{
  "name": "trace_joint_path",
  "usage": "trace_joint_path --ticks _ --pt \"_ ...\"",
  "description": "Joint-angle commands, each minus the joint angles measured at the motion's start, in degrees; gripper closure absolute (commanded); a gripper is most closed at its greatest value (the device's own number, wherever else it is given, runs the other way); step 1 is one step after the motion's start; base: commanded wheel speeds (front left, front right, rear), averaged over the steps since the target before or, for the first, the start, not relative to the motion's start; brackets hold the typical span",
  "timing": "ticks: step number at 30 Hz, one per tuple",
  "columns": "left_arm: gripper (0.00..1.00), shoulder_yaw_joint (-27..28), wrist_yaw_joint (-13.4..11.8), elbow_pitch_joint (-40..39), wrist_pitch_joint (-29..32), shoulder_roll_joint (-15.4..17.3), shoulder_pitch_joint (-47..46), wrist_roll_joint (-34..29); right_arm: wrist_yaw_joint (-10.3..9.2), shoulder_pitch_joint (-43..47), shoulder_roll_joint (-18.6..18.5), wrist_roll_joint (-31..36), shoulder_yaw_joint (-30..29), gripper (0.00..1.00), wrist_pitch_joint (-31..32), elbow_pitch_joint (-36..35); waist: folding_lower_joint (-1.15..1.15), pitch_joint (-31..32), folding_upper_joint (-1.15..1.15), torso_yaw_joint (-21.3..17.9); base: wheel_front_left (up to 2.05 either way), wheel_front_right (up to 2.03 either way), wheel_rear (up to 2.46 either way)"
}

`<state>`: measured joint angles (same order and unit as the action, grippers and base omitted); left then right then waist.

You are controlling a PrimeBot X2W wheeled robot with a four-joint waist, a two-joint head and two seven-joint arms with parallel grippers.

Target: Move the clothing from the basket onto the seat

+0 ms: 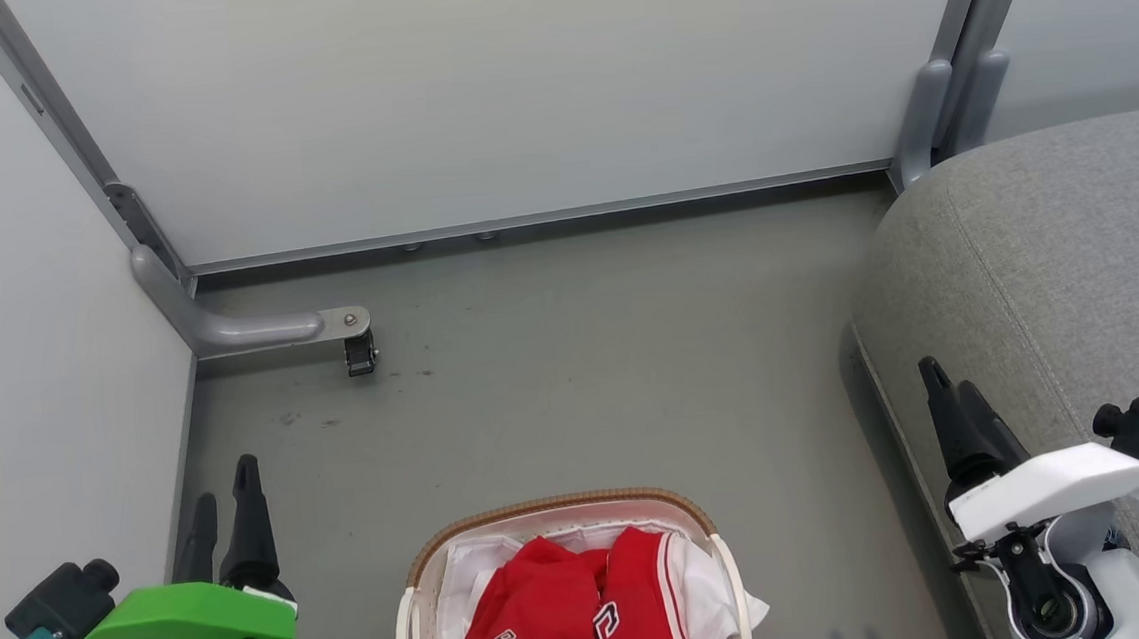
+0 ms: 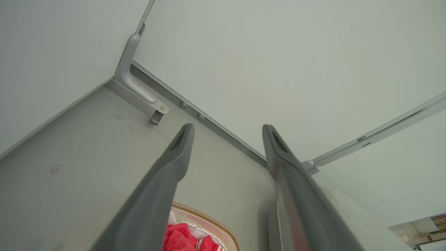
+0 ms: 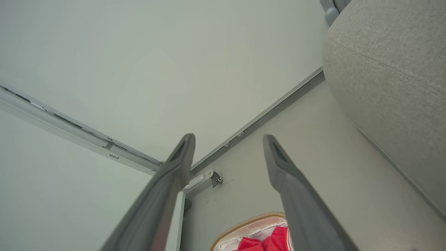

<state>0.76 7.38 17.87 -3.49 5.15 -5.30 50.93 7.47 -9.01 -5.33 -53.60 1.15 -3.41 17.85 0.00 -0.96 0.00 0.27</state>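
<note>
The red clothing (image 1: 570,610) with white trim and lettering lies bunched in the white basket (image 1: 426,560), which has a brown woven rim and sits at the bottom centre of the head view. The grey fabric seat (image 1: 1056,255) stands on the right. My left gripper (image 1: 225,484) is at the lower left, open and holding nothing, well left of the basket. My right gripper (image 1: 945,378) is open at the lower right beside the seat's edge. In the left wrist view the clothing (image 2: 179,238) and the basket (image 2: 209,220) show below the open left gripper (image 2: 228,129). In the right wrist view the open right gripper (image 3: 228,139) points at the back partition and the floor, with the clothing (image 3: 268,242) and the basket (image 3: 244,221) at the bottom edge and the seat (image 3: 390,83) to the right.
Pale partition walls close off the back and left. A grey metal foot bracket (image 1: 270,330) with a small caster juts onto the grey floor (image 1: 584,379) at the left corner. A second grey post (image 1: 926,114) stands at the back right beside the seat.
</note>
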Motion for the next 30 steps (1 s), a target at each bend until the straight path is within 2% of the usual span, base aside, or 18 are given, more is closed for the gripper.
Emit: trace_joint_path --ticks 1,30 --pt "0.0 -0.2 0.1 -0.4 -0.6 0.9 -1.5 -2.5 0.02 -1.7 -0.7 2.2 0.3 0.0 -0.6 -0.4 0.0 0.0 0.0 0.0 0.0 0.0 0.0" --pt "0.0 -3.2 -0.2 0.2 -5.5 2.2 -0.9 -23.9 0.02 -2.4 -1.7 22.4 2.4 0.0 -5.5 2.1 0.0 -0.3 0.0 0.5 0.0 0.0 0.0"
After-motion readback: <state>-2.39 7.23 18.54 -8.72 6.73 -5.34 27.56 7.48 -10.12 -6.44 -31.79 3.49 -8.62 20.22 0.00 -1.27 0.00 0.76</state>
